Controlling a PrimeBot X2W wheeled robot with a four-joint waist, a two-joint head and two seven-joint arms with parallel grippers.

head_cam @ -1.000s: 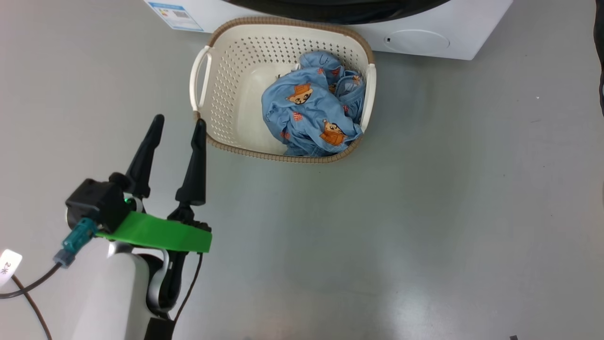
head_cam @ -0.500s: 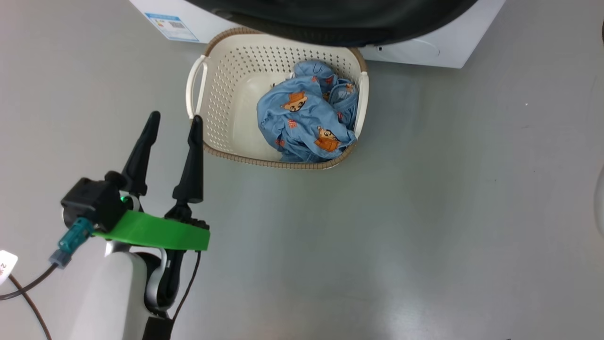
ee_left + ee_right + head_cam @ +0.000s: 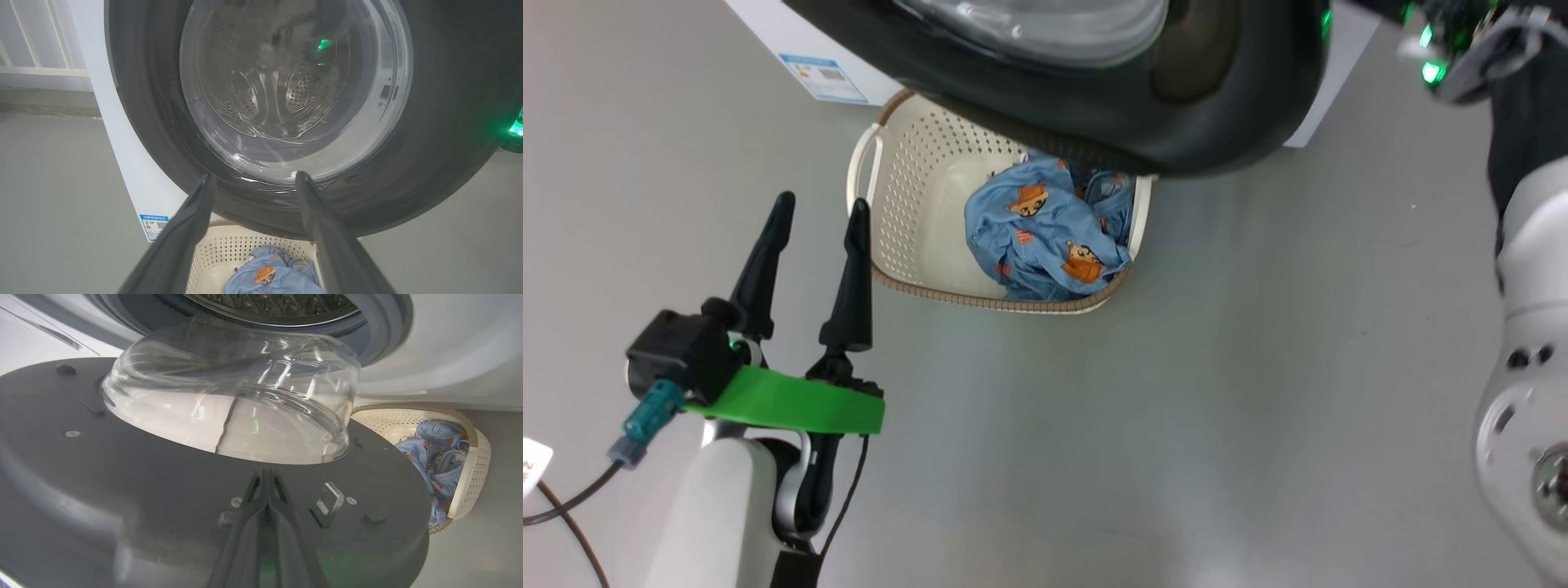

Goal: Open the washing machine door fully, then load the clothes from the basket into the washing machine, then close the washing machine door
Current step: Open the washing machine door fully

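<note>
Glossy black round washing machine door, part-open, overhangs the far edge of the cream perforated plastic basket; closed right claw sits at its inner face; open, empty left claw is nearer the light-blue printed clothes.

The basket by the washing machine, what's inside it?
A bundle of light blue clothes with orange cartoon figures fills one side of the basket. The washing machine door covers its far end in the head view.
</note>
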